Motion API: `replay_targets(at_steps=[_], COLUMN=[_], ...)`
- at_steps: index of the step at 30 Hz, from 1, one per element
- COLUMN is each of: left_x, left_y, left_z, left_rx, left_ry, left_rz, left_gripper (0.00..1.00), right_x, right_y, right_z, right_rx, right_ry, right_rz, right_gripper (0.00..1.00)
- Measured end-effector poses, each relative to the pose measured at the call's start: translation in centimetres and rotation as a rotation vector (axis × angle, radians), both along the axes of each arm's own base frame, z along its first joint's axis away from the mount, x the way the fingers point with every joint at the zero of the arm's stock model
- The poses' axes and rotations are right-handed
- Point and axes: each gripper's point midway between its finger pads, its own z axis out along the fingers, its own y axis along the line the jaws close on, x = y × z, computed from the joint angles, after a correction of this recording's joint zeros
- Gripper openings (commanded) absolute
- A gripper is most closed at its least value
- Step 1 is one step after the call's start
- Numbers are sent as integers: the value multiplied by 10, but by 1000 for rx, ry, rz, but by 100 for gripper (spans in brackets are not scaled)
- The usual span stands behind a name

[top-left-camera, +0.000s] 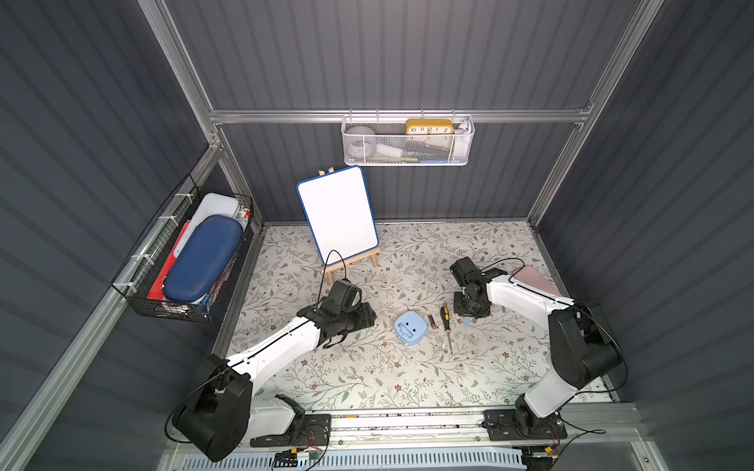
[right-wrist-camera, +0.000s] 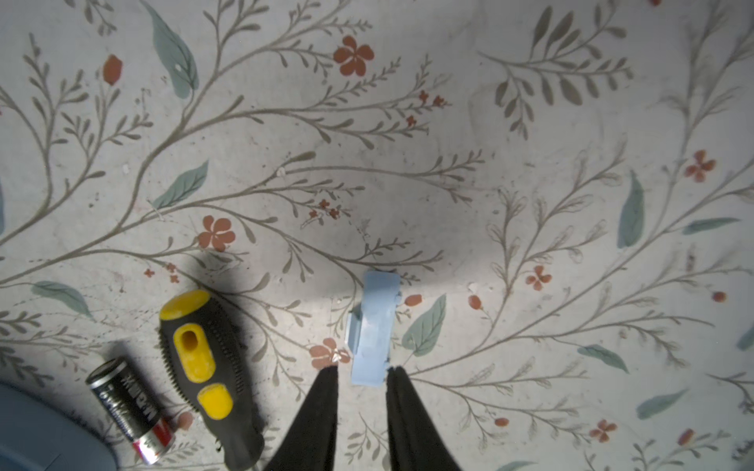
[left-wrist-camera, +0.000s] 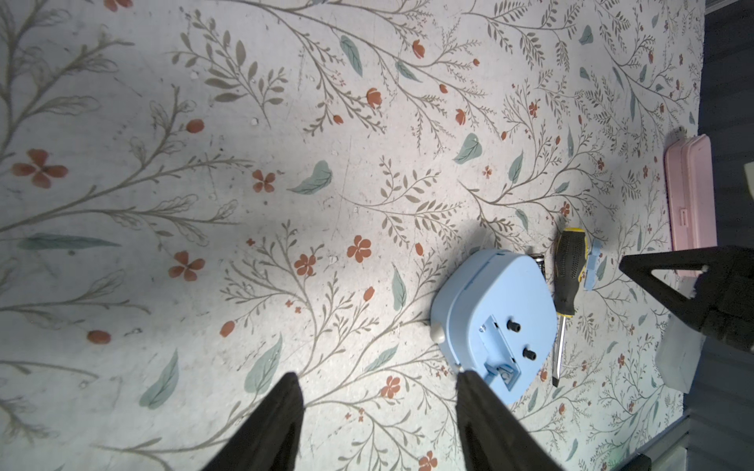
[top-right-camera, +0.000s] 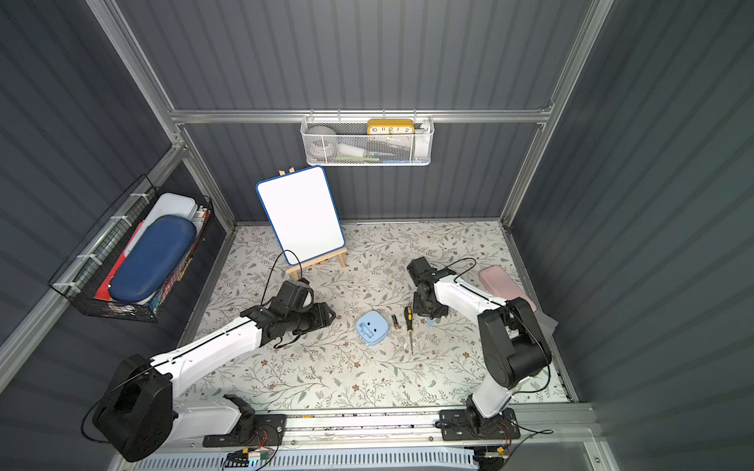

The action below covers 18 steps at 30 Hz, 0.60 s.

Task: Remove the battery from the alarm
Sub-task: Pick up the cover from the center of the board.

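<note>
1. Dark ribbed walls (top-left-camera: 408,53) on an aluminium frame (top-left-camera: 391,116) close in three sides.
2. The table (top-left-camera: 367,379) is pale and scuffed, printed with twigs, leaves and red flowers.
3. A black basket (top-left-camera: 171,312) on the left wall holds a blue case (top-left-camera: 200,261). A white basket (top-left-camera: 408,151) on the back rail holds a yellow clock (top-left-camera: 429,126).
4. A whiteboard (top-left-camera: 336,212) leans on an easel (top-left-camera: 353,265) at the back.
5. A pink case (top-left-camera: 534,279) lies by the right wall.
6. The alarm (top-left-camera: 410,327) lies back up, mid-table.
7. The left gripper (left-wrist-camera: 377,374) is spread wide over bare table, near the alarm.
8. The screwdriver (top-left-camera: 445,316) lies right of the alarm.
9. The right gripper (right-wrist-camera: 362,368) stands narrow, flanking the end of a blue cover (right-wrist-camera: 373,330). I cannot tell whether it pinches the cover.
10. The battery (top-left-camera: 432,321) lies on the table between alarm and screwdriver.
</note>
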Motion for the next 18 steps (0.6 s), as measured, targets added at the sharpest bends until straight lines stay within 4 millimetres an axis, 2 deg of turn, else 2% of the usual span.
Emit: replay_targets(at_steps=[11, 18], left_x=[4, 4], left_y=[-3, -4], left_z=[-2, -1], left_rx=[7, 1], left_ry=[-7, -12], left_rz=[-15, -19], left_gripper=[64, 64], right_x=[-4, -6], right_y=[5, 4], right_z=[-19, -22], right_rx=[29, 27], right_ry=[55, 61], right_rz=[2, 0], right_gripper=[23, 22])
